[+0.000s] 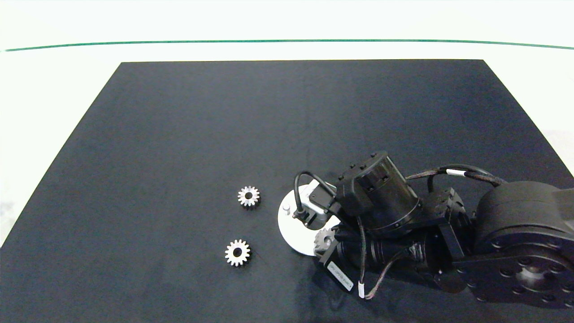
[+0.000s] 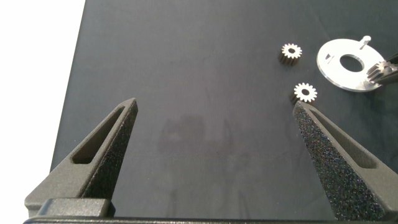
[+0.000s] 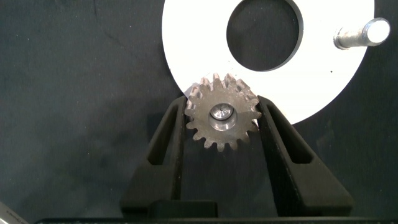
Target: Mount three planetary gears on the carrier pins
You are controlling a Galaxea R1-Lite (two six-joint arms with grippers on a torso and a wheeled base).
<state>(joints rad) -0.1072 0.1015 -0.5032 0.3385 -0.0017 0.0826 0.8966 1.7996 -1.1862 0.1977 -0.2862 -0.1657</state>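
Note:
The white disc [image 1: 291, 229] lies on the black mat with one carrier pin [image 3: 364, 34] standing free near its rim. My right gripper [image 3: 222, 109] is shut on a planetary gear [image 3: 222, 116] at the disc's [image 3: 199, 37] near edge, and a pin top shows inside the gear's centre hole. Two more planetary gears [image 1: 248, 196] [image 1: 237, 252] lie flat on the mat left of the disc. My left gripper [image 2: 214, 104] hovers open over bare mat, well away from those gears [image 2: 290, 53] [image 2: 305, 93], and is outside the head view.
The right arm [image 1: 515, 242] and its cables cover the disc's right half. The black mat [image 1: 179, 134] ends in a white table border on every side.

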